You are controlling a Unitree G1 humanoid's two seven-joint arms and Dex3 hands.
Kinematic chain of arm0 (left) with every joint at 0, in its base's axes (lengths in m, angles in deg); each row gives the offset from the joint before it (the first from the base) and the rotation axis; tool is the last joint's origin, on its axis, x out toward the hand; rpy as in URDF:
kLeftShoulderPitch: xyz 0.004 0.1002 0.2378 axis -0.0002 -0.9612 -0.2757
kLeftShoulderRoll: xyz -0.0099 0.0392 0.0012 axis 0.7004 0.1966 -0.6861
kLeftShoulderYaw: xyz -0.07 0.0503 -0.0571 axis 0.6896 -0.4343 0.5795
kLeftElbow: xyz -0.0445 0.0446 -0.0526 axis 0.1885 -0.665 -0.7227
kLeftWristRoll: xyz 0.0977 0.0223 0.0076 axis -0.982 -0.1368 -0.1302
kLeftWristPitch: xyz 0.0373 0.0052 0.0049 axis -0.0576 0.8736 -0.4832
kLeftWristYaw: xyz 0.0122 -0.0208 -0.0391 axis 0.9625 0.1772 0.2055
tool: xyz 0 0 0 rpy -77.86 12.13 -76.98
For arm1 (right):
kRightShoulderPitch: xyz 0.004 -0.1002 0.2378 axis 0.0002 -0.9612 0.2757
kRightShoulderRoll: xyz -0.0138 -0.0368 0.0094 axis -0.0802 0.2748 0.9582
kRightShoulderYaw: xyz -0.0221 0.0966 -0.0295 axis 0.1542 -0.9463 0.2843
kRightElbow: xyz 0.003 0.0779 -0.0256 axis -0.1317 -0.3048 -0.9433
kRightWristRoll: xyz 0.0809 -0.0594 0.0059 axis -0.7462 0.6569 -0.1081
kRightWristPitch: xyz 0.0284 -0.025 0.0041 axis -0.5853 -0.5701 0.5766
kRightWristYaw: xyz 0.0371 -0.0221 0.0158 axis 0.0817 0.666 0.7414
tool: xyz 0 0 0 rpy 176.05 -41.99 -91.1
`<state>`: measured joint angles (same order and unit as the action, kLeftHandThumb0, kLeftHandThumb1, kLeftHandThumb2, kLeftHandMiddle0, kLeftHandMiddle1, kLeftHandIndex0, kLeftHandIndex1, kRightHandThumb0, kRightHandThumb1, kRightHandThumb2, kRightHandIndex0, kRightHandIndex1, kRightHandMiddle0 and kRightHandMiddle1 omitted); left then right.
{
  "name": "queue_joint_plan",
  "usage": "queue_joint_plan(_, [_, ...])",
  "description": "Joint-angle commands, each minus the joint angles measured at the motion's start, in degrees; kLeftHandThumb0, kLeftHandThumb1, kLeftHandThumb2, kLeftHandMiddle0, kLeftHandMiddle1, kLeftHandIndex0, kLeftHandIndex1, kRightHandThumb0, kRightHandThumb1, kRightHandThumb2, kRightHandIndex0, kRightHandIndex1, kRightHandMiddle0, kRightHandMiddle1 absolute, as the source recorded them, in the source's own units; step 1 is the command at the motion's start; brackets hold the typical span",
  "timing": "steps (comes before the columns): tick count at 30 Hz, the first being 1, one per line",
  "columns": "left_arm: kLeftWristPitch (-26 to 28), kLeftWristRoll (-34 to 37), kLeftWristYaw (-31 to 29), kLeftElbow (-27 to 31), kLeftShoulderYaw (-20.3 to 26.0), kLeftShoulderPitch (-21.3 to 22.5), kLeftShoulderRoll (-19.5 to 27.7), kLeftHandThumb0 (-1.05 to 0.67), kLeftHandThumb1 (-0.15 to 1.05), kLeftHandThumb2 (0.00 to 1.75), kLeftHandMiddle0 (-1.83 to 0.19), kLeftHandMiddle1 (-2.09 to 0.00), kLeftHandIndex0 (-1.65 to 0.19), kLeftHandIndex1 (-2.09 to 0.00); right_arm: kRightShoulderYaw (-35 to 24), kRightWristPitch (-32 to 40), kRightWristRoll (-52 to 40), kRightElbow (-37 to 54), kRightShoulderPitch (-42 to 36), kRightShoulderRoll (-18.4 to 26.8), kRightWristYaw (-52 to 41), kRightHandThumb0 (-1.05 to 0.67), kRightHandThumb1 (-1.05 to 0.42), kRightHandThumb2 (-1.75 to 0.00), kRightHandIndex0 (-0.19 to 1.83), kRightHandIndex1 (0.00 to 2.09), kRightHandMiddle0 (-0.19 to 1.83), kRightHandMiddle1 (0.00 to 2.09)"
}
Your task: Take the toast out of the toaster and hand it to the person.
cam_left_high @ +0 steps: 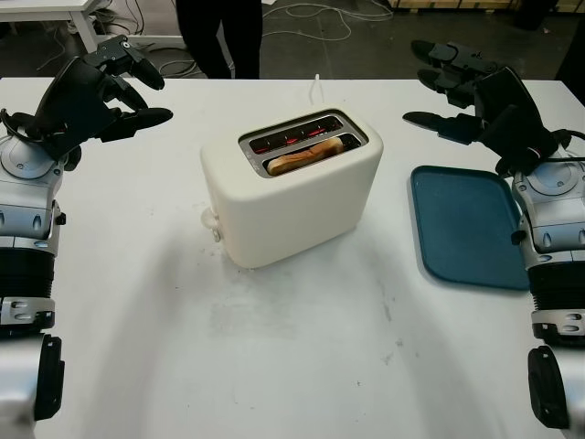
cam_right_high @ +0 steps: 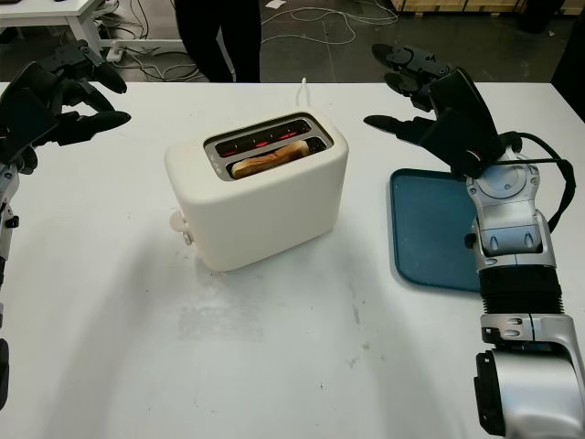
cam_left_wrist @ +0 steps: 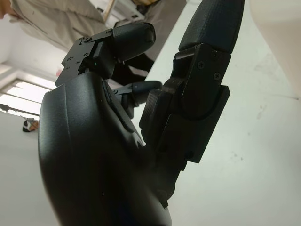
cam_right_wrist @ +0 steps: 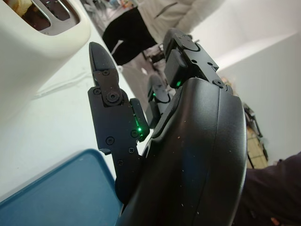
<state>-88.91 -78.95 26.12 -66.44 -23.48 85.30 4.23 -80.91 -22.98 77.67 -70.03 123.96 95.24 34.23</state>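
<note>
White tabletop (cam_left_high: 302, 366), faintly scuffed and smudged, fills the foreground; beyond its far edge lies a dark floor with loose cables (cam_left_high: 311, 16), where a person (cam_left_high: 221, 32) in dark trousers stands. A cream toaster (cam_left_high: 292, 187) sits mid-table, its far slot glowing red and the toast (cam_left_high: 306, 155) resting low in the near slot. To its right a blue tray (cam_left_high: 466, 224) lies flat. The left hand (cam_left_high: 110, 87) hovers raised above the table's far left, holding nothing, fingers extended toward the toaster. The right hand (cam_right_high: 430, 101) hangs above the tray's far edge, likewise unclenched and grasping nothing.
</note>
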Motion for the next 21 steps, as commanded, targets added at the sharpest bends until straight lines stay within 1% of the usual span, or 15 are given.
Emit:
queue_joint_plan(1, [-0.6,0.4,0.2,-0.2,0.5,-0.1,0.3,-1.05,0.9,0.01,-0.17,-1.74,-0.21,-1.61,-0.1,-1.1,-0.3,0.0,-0.2,-0.2,0.2,-0.39,-0.89,0.0,0.41,0.01,0.41,0.01])
queue_joint_plan(5, [0.7,1.1,-0.2,0.2,0.8,-0.1,0.1,-1.05,0.89,0.0,-0.17,-1.74,-0.22,-1.61,-0.2,-0.7,-0.8,0.0,-0.1,-0.3,-0.2,-0.36,-0.89,0.0,0.4,0.0,0.4,0.0])
queue_joint_plan(9, [0.1,0.7,0.0,0.2,0.4,-0.2,0.4,-1.05,0.89,0.01,-0.16,-1.74,-0.2,-1.63,0.0,0.0,-0.7,0.4,-0.2,-0.3,-0.2,-0.36,-0.89,0.0,0.39,0.0,0.4,0.0])
queue_joint_plan(13, [0.7,1.1,0.0,0.4,0.6,-0.2,0.2,-1.05,0.89,0.0,-0.17,-1.74,-0.21,-1.63,-0.1,0.5,-1.1,0.5,-0.2,-0.4,-0.5,-0.31,-0.9,0.0,0.37,0.0,0.37,0.0])
queue_joint_plan(21, [-0.6,0.6,0.1,-0.4,0.3,-0.1,0.3,-1.05,0.9,0.0,-0.16,-1.75,-0.2,-1.62,-0.2,0.8,-1.2,0.8,-0.2,-0.4,-0.6,-0.33,-0.9,0.0,0.37,0.0,0.37,0.0])
